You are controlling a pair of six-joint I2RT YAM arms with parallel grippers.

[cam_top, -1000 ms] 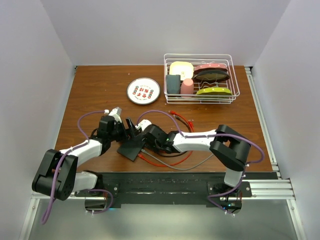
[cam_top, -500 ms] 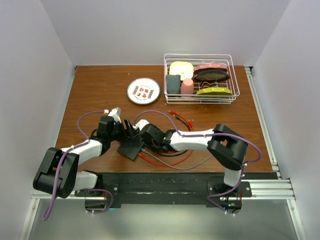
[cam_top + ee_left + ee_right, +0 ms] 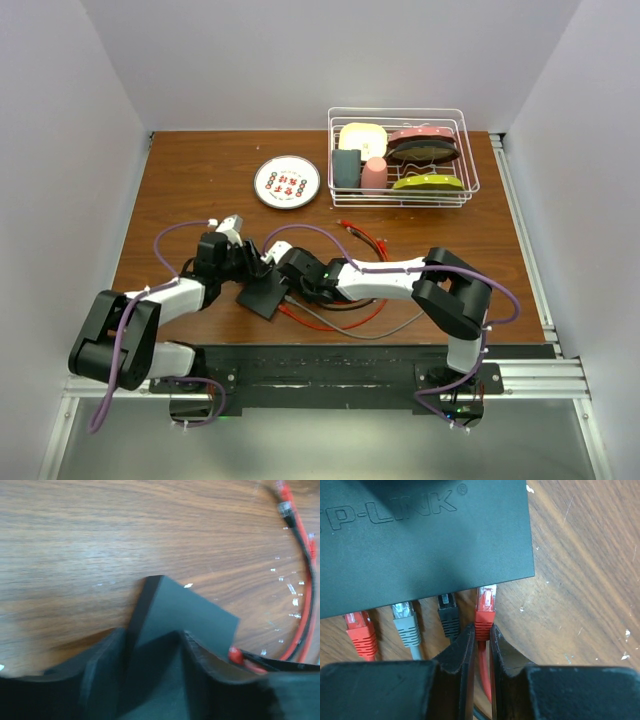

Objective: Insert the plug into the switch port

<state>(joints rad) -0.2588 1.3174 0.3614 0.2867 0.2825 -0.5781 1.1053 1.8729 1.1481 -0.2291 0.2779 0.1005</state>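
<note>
As left fingers (image 3: 100, 680) narrow around switch (image 3: 185, 612), right fingers (image 3: 461, 652) pinch red plug (image 3: 485, 607)

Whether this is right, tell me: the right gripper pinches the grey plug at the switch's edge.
Wrong on colour. The right gripper pinches the red plug at the edge of the switch, at the right end of a row of four plugs. The grey plug sits second from the left, with no finger on it. The right wrist view shows this.
</note>
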